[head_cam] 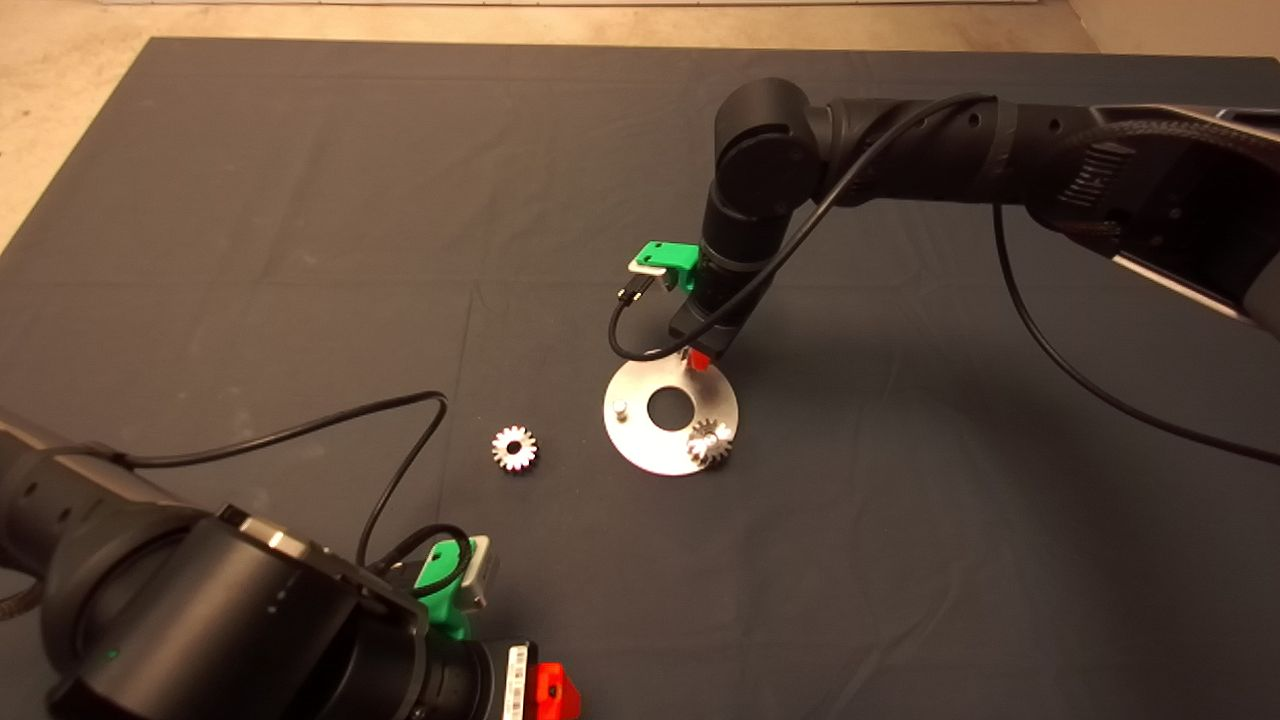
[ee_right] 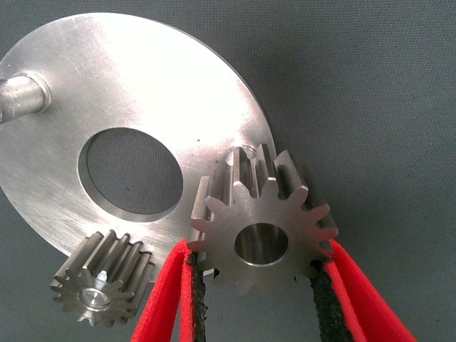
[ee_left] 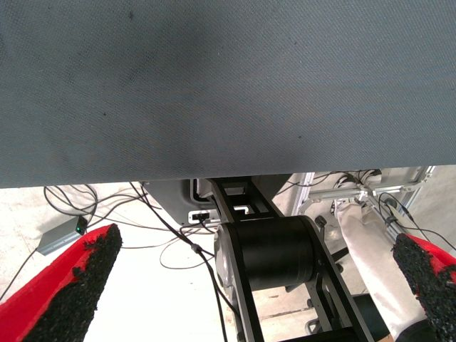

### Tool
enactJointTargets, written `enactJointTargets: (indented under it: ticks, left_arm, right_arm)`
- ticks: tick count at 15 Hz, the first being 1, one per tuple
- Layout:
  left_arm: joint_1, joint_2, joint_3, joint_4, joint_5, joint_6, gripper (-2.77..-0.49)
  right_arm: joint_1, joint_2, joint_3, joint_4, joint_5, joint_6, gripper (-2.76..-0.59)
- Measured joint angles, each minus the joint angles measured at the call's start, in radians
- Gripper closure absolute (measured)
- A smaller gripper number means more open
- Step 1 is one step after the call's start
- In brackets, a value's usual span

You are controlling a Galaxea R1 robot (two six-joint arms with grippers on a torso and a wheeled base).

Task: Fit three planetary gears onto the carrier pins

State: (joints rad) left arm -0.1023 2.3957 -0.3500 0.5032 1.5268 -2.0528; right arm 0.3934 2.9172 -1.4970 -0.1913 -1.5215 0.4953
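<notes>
The right gripper [ee_right: 260,285] has its fingers [ee_right: 174,299] closed on one of the planetary gears [ee_right: 260,239], pads pressing opposite teeth so the gear's flat face and centre hole look up at the wrist camera. This held gear hangs just over the rim of the silver disc [head_cam: 640,440], at the side farthest from the robot, and a pin top [ee_right: 246,152] peeks out right behind it; whether the bore has begun to slide over that pin cannot be told.

Taking the disc as landmark: a second gear [head_cam: 711,441] already sits on a pin at its near right rim, looking seated. A third pin [head_cam: 621,407] stands bare at its left rim. The last gear [head_cam: 514,448] lies flat on the dark worktop [head_cam: 250,250], near the disc's left side but clear of it.

By my reading, one gear is done, one is being placed and one is left to fetch.

Room is generous: the disc lies about mid-worktop, far from every edge, with nothing crowding it. The seated gear and the bare pin stand apart from the held gear, so a straight descent looks unobstructed.

The left gripper [head_cam: 545,692] waits at the worktop's near edge, fingers [ee_left: 68,292] spread wide and empty.
</notes>
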Motion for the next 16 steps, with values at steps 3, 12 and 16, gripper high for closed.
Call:
enactJointTargets:
  ticks: [3, 12, 16]
  left_arm:
    - [0.000, 0.000, 0.000, 0.000, 0.000, 0.000, -2.77]
    - [0.000, 0.000, 0.000, 0.000, 0.000, 0.000, -2.77]
    - [0.000, 0.000, 0.000, 0.000, 0.000, 0.000, -2.77]
  right_arm:
    - [0.000, 0.000, 0.001, 0.000, -0.001, 0.000, -0.81]
    - [-0.002, 0.000, 0.015, 0.000, -0.001, 0.000, -0.80]
    - [-0.002, 0.000, 0.015, 0.000, -0.002, 0.000, -0.80]
